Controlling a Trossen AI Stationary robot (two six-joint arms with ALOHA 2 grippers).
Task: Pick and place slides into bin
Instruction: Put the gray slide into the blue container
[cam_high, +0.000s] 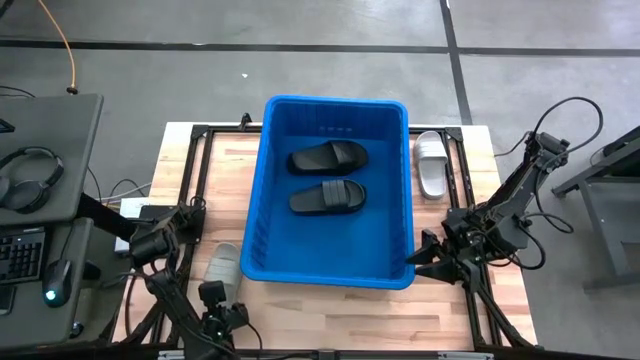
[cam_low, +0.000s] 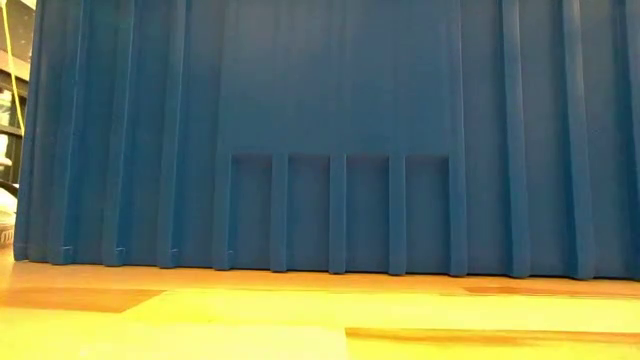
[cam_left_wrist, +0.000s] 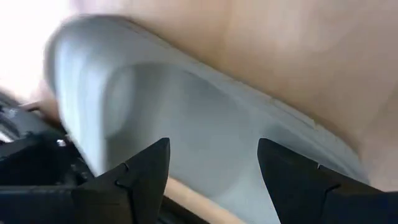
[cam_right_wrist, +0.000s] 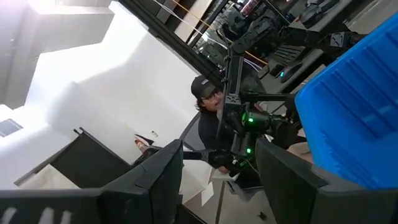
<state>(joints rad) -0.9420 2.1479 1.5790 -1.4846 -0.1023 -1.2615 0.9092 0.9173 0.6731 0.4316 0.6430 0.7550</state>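
Observation:
The blue bin (cam_high: 330, 255) stands mid-table and fills the low view (cam_low: 330, 130). Two black slides (cam_high: 329, 157) (cam_high: 327, 196) lie on its floor. A white slide (cam_high: 432, 163) lies on the table by the bin's far right side. A light grey slide (cam_high: 222, 262) lies on the table by the bin's near left corner and fills the left wrist view (cam_left_wrist: 186, 118). My left gripper (cam_high: 220, 290) (cam_left_wrist: 211, 171) is open right over it, a finger toward each side. My right gripper (cam_high: 428, 256) (cam_right_wrist: 217, 174) is open and empty by the bin's near right corner. My left gripper comes at the grey slide from the table's near side, slanting down, with its open fingers (cam_left_wrist: 146, 171) over the slide's top. I cannot tell whether they touch it. The slide lies flat on the table.
A black frame rail (cam_high: 200, 135) runs around the tabletop. A desk with headphones (cam_high: 30, 180), keyboard and mouse stands left of the table. A person (cam_right_wrist: 208, 99) sits in the room beyond. Bare wood (cam_high: 340, 320) lies between the bin and the near edge.

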